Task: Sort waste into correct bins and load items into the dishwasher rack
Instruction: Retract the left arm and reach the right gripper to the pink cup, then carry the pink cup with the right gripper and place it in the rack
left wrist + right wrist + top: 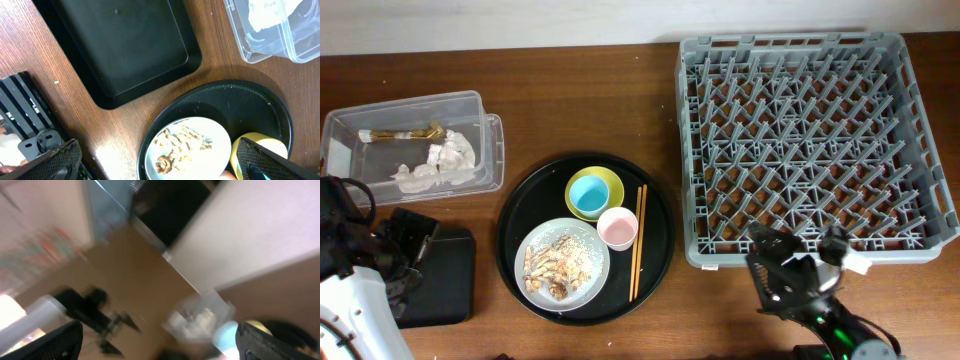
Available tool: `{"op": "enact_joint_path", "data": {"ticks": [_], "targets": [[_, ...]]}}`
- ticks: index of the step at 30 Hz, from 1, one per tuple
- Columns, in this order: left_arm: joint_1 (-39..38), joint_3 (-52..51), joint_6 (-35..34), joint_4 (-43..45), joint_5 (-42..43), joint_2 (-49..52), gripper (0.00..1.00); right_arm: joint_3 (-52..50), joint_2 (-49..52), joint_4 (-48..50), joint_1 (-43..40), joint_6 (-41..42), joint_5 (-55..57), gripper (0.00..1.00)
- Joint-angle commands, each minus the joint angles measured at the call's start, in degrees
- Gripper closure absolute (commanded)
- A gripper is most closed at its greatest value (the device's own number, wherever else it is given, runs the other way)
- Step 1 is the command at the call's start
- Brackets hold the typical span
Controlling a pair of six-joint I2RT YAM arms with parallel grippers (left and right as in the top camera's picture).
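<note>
The grey dishwasher rack (pixel 810 140) fills the right side and holds nothing. On a round black tray (pixel 520 215) sit the white plate (pixel 590 275) with brown food scraps (pixel 558 265), a light-blue cup (pixel 588 195) inside the yellow bowl (pixel 611 183), a pink cup (pixel 617 228) and chopsticks (pixel 639 240). The clear tub (pixel 410 140) holds white napkins (pixel 440 165) and a brown wrapper (pixel 400 133). My left gripper (pixel 160 167) is open over the shallow black tray (pixel 125 45). My right gripper (pixel 800 262) is open and empty in front of the rack.
The left arm (pixel 360 270) covers part of the shallow black tray (pixel 445 275) at the near left. The clear tub (pixel 275 30) lies beyond the round tray (pixel 225 97). The right wrist view is motion-blurred; its gripper (pixel 162 345) faces the tub (pixel 200 315).
</note>
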Motion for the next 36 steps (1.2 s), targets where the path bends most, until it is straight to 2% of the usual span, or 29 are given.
{"op": "enact_joint_path", "data": {"ticks": [1,2,3,4,5,7,8,9,10,11,13,14,15,17,18,19,21,24,28,31,35,36], "targets": [[0.22,0.07,-0.33,0.09,0.2,-0.44,0.01,8.81,-0.28,-1.38,-0.22,6.62,10.75,0.02],[0.22,0.07,-0.33,0.11,0.2,-0.44,0.01,14.97,0.76,-6.54,-0.22,1.81,11.85,0.02],[0.22,0.07,-0.33,0.11,0.17,-0.44,0.01,23.82,3.43,-16.39,-0.22,-5.9,12.04,0.02],[0.22,0.07,-0.33,0.11,0.2,-0.44,0.01,39.76,10.78,-37.22,-0.22,-21.2,12.04,0.02],[0.22,0.07,-0.33,0.09,0.2,-0.44,0.01,49.64,17.11,-49.88,-0.22,-30.47,12.04,0.02],[0.22,0.07,-0.33,0.09,0.2,-0.44,0.01,69.24,33.7,-72.04,-0.13,-42.34,7.67,0.02],[0.22,0.07,-0.33,0.11,0.17,-0.44,0.01,83.6,47.15,-87.38,0.76,-51.56,4.11,0.02],[0.22,0.07,-0.33,0.11,0.2,-0.44,0.01,90.16,53.46,-94.6,3.1,-56.0,6.01,0.02],[0.22,0.07,-0.33,0.11,0.2,-0.44,0.01,96.3,60.22,-101.72,9.16,-57.48,13.94,0.02],[0.22,0.07,-0.33,0.11,0.2,-0.44,0.01,98.29,65.46,-104.48,19.3,-57.33,22.6,0.02],[0.22,0.07,-0.33,0.11,0.2,-0.44,0.01,98.29,72.67,-104.43,35.54,-52.46,35.56,0.02],[0.22,0.07,-0.33,0.11,0.2,-0.44,0.01,98.29,79.65,-104.24,46.34,-51.36,44.83,0.02],[0.22,0.07,-0.33,0.11,0.2,-0.44,0.01,98.29,84.74,-103.16,51.21,-51.41,47.04,0.02],[0.22,0.07,-0.33,0.11,0.2,-0.44,0.01,98.29,92.65,-102.4,55.08,-51.36,44.48,0.02],[0.22,0.07,-0.33,0.11,0.2,-0.44,0.01,98.29,97.22,-99.84,56.19,-51.36,43.58,0.02],[0.22,0.07,-0.33,0.11,0.17,-0.44,0.01,98.29,102.82,-96.32,56.63,-51.32,43.08,0.22],[0.22,0.07,-0.33,0.11,0.2,-0.44,0.01,98.29,108.08,-92.41,56.48,-49.86,43.1,0.33],[0.22,0.07,-0.33,0.11,0.2,-0.44,0.01,98.25,112.67,-89.35,56.48,-49.88,43.78,0.44],[0.22,0.07,-0.33,0.09,0.17,-0.44,0.01,97.88,118.2,-88.26,56.48,-49.88,46.18,0.48],[0.22,0.07,-0.33,0.11,0.17,-0.44,0.01,96.21,118.55,-87.89,56.48,-49.88,48.33,0.61],[0.22,0.07,-0.33,0.11,0.2,-0.44,0.01,96.91,117.9,-90.09,56.48,-49.59,47.21,0.95],[0.22,0.07,-0.33,0.13,0.2,-0.44,0.01,98.92,117.26,-92.28,56.35,-49.4,47.21,0.96]]}}
